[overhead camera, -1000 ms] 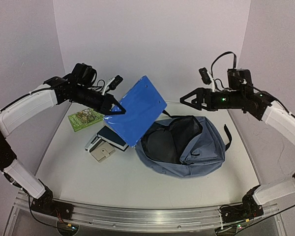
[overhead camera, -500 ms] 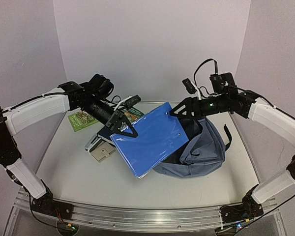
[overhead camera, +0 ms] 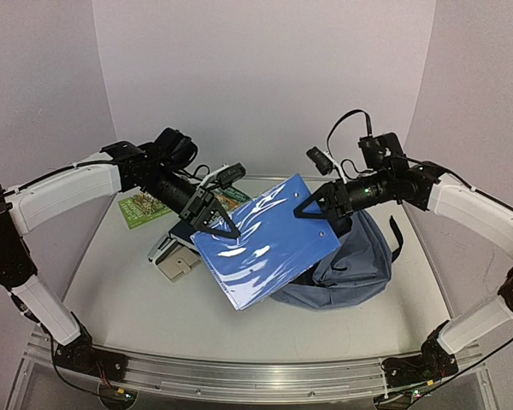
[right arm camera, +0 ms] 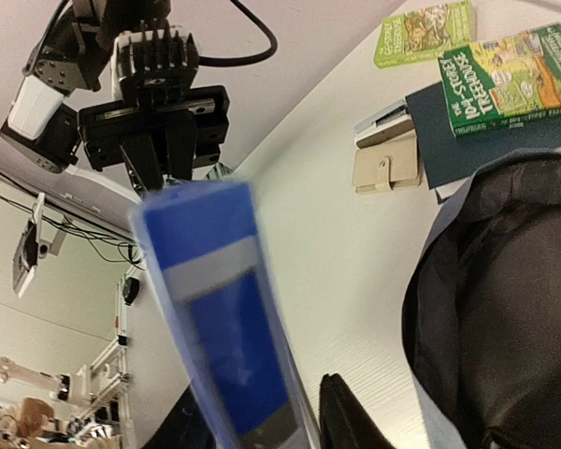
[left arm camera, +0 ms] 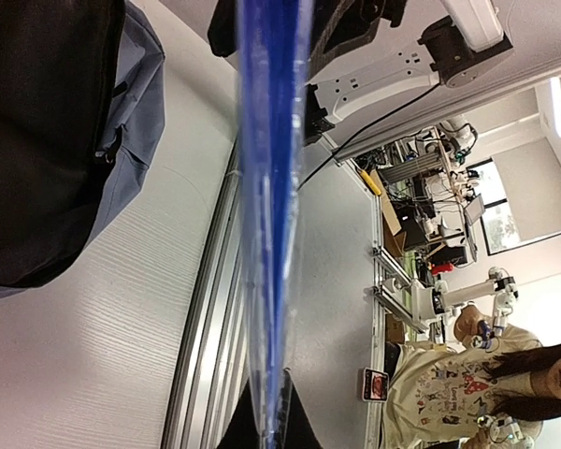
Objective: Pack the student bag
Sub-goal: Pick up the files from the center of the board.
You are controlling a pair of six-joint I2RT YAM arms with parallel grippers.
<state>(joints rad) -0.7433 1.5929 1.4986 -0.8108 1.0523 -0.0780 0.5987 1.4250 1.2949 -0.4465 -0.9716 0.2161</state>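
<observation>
One student bag [overhead camera: 359, 265], right of centre on the tabletop [overhead camera: 137, 299], partly covered by a blue folder [overhead camera: 265, 243]; judged soft, limp and light, best taken at the zip rim. The blue folder is clenched by the left pincer [overhead camera: 212, 220]. The right pincer [overhead camera: 312, 205] is closing, astride its far edge.

Bright, even light, glare on blue folder [overhead camera: 269, 248], wrist foregrounds seemingly blurred

A binder [overhead camera: 265, 239] hangs over the middle of the surface [overhead camera: 120, 299], between the left claw [overhead camera: 212, 220] and the right claw [overhead camera: 312, 205]. The student bag [overhead camera: 359, 260] lies beneath it to the right. Books [overhead camera: 145, 207] and a pouch [overhead camera: 178, 266] lie to its left.
</observation>
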